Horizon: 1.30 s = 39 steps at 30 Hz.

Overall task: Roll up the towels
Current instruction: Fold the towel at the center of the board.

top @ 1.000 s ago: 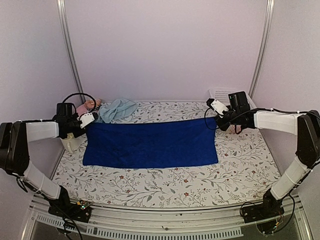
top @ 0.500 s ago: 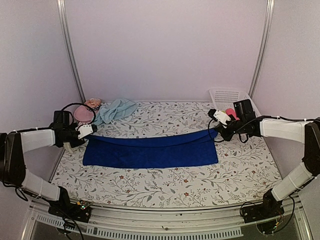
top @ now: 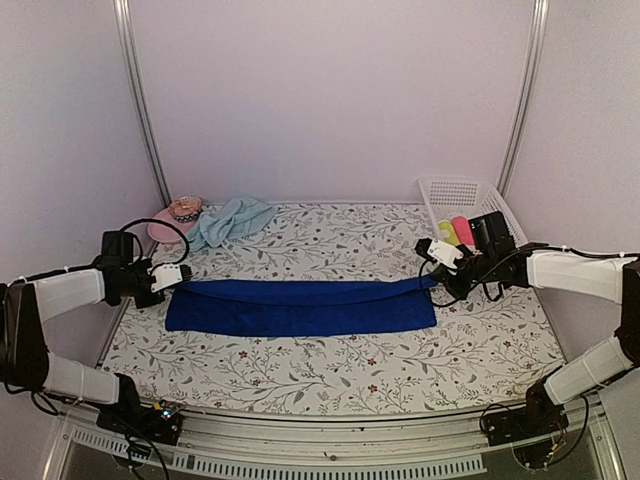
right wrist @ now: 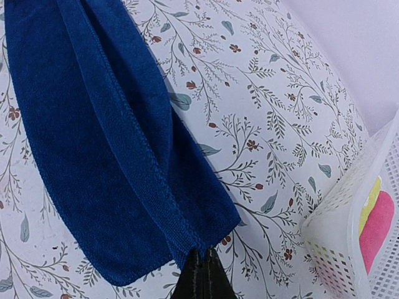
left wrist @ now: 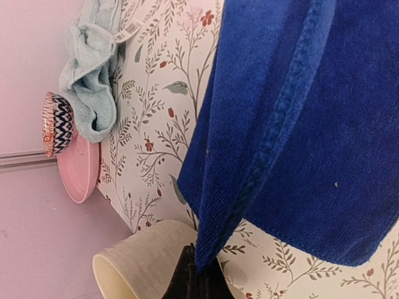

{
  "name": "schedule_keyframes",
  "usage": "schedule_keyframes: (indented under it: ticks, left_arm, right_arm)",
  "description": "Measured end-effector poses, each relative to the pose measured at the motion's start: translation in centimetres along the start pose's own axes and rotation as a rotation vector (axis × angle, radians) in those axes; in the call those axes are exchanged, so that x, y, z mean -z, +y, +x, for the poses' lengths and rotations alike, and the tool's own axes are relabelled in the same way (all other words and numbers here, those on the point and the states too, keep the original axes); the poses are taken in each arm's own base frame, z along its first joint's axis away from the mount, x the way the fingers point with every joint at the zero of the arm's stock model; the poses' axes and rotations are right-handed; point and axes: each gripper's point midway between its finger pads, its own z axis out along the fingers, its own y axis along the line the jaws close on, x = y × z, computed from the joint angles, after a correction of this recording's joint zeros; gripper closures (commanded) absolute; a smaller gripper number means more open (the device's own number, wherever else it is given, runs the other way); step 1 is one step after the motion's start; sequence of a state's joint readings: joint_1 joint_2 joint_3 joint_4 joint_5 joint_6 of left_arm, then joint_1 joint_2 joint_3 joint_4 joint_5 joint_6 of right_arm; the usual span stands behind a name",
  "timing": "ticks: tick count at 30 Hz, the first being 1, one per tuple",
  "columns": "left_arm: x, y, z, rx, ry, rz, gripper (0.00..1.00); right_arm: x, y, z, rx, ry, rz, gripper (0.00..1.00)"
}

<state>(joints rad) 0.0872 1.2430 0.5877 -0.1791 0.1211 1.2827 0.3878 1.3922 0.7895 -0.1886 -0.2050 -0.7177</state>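
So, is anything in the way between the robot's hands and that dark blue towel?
Nothing visible. The left hand and right hand are each shut on a corner of the dark blue towel.

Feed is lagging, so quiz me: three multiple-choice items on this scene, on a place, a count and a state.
1. Where is the aqua towel?
A. far left, beside the pink plate
B. dead centre
C. near right edge
2. How many towels are in view?
A. one
B. two
C. three
3. The left gripper is:
A. open
B. shut on the blue towel
C. shut on the plate
Answers: 1 A, it lies crumpled by the plate; 2 B, one aqua, one blue; 3 B, it pinches a corner.
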Motion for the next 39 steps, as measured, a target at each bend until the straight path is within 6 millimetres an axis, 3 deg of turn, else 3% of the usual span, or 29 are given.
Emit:
schedule_keyframes:
  ticks: [8, 17, 27, 39]
  left_arm:
    - [0.3, -1.3, 0.5, -0.012, -0.005, 0.034, 1.0]
    - [1.1, -2.7, 0.9, -0.026, -0.028, 0.059, 1.0]
    - [1.0, -4.9, 1.0, -0.056, -0.043, 0.112, 1.0]
    - [1.0, -6.2, 1.2, -0.081, -0.043, 0.155, 1.0]
  right_arm:
    - [0.2, 1.5, 2.0, 0.013, 0.058, -0.009, 0.99]
    - [1.3, 1.7, 2.4, 0.02, 0.058, 0.014, 0.99]
    - [0.8, 2.9, 3.6, 0.027, 0.094, -0.008, 0.99]
    - [-0.6, 4.2, 5.3, 0.042, 0.165, -0.046, 0.98]
